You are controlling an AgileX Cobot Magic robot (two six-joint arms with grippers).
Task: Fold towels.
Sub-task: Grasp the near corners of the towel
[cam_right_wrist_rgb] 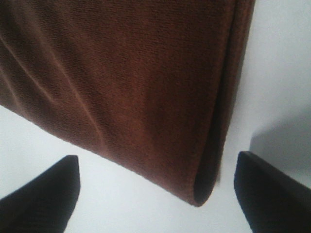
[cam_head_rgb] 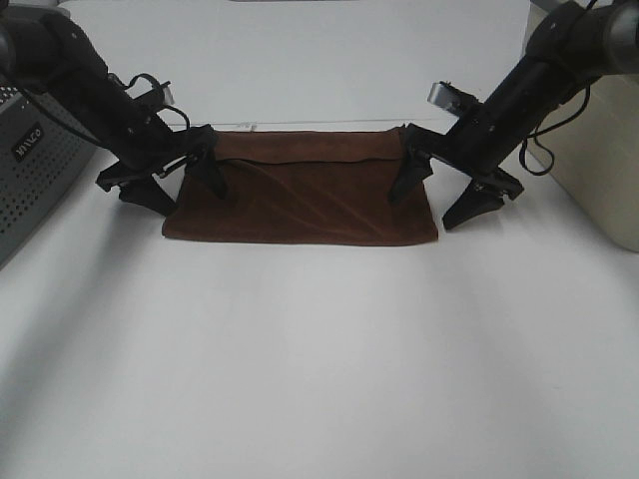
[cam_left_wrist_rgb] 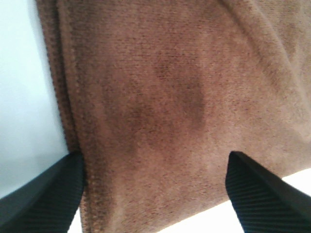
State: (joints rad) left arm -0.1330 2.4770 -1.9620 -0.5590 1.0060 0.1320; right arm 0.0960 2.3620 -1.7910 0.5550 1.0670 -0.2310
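Note:
The dark reddish-brown towel (cam_head_rgb: pixel 300 195) lies folded in a wide rectangle on the white table (cam_head_rgb: pixel 319 349), with a folded-over strip along its far edge. My left gripper (cam_head_rgb: pixel 182 188) is open and straddles the towel's left short edge, one finger over the cloth and one outside it. My right gripper (cam_head_rgb: pixel 439 195) is open and straddles the right short edge the same way. In the left wrist view the towel (cam_left_wrist_rgb: pixel 170 97) fills the space between the fingertips (cam_left_wrist_rgb: pixel 43 199). In the right wrist view the towel's folded corner (cam_right_wrist_rgb: pixel 199 189) lies between the open fingers (cam_right_wrist_rgb: pixel 272 194).
A grey perforated box (cam_head_rgb: pixel 30 170) stands at the left edge of the table. A beige box (cam_head_rgb: pixel 599 160) stands at the right edge. Black cables hang by both arms.

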